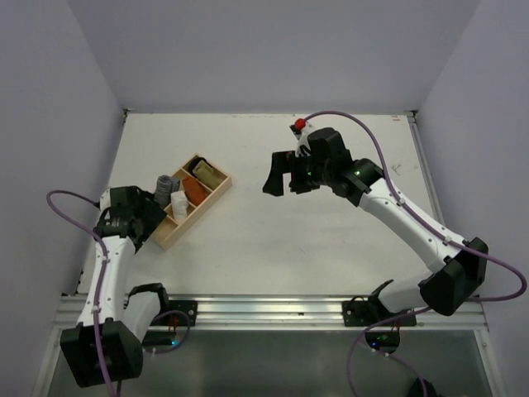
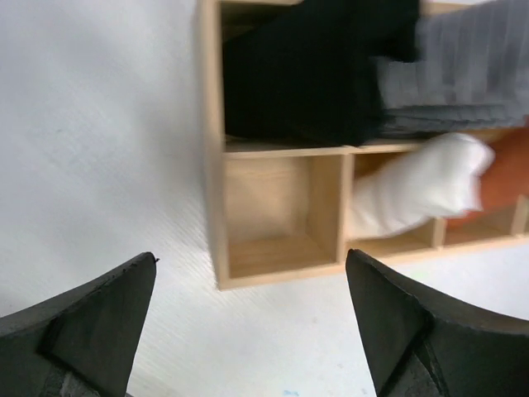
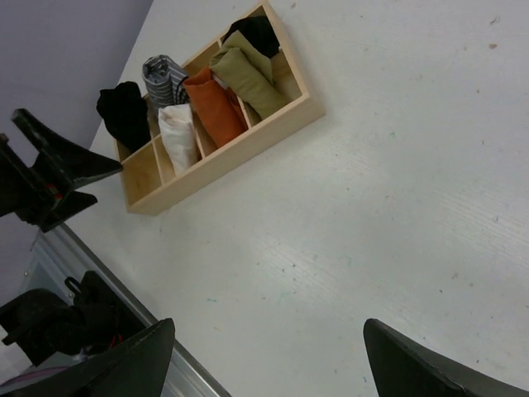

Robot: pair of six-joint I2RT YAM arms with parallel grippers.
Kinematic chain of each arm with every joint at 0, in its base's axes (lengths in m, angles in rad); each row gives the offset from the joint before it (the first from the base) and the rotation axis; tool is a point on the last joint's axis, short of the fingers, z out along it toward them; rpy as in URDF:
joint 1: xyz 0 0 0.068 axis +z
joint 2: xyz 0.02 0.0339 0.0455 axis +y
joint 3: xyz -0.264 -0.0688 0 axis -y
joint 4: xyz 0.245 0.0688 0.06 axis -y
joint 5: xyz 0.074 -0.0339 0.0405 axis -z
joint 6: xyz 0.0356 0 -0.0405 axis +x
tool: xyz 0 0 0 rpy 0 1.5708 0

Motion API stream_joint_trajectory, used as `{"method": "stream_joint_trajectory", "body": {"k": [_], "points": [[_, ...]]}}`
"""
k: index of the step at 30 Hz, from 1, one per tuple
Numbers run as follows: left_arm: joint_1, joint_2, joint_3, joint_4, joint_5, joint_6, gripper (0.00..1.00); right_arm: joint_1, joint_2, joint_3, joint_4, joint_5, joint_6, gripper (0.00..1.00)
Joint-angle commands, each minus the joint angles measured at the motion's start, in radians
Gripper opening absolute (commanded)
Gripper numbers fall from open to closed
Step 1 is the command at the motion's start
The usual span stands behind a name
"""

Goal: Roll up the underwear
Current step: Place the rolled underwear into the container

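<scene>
Lying in the tray, underwear is apart from left tool and right tool, both released.

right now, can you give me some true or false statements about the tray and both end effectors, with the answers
1. The olive underwear lies in the wooden tray. True.
2. The left end effector is shut on a piece of cloth. False: it is open and holds nothing.
3. The right end effector is open and empty. True.
4. Every compartment of the tray is filled. False: the corner compartment nearest the left end effector is empty.
5. The orange roll sits between the white roll and the olive underwear. True.
</scene>
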Motion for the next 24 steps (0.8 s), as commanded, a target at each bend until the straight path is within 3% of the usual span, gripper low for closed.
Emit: {"method": "stream_joint_trajectory", "body": {"k": [1, 5, 9, 11, 13, 16, 24], "points": [[0.009, -0.047, 0.165, -0.006, 0.118, 0.143, 1.00, -0.001, -0.025, 0.029, -0.084, 0.095, 0.050, 0.99], [0.006, -0.078, 0.271, 0.079, 0.404, 0.274, 1.00, -0.001, -0.013, 0.090, -0.165, 0.172, 0.054, 0.99], [-0.023, -0.155, 0.276, 0.185, 0.580, 0.213, 1.00, -0.001, -0.029, 0.104, -0.199, 0.188, 0.058, 0.99], [-0.045, -0.221, 0.209, 0.318, 0.726, 0.135, 1.00, -0.001, -0.055, 0.083, -0.199, 0.214, 0.073, 0.99], [-0.060, -0.311, 0.132, 0.448, 0.775, 0.079, 1.00, -0.001, -0.062, 0.069, -0.195, 0.203, 0.080, 0.99], [-0.089, -0.397, 0.057, 0.519, 0.778, 0.031, 1.00, -0.001, -0.077, 0.063, -0.187, 0.174, 0.090, 0.99], [-0.099, -0.286, 0.053, 0.577, 0.909, 0.128, 1.00, -0.001, -0.146, 0.006, -0.072, 0.158, 0.146, 0.99]]}}
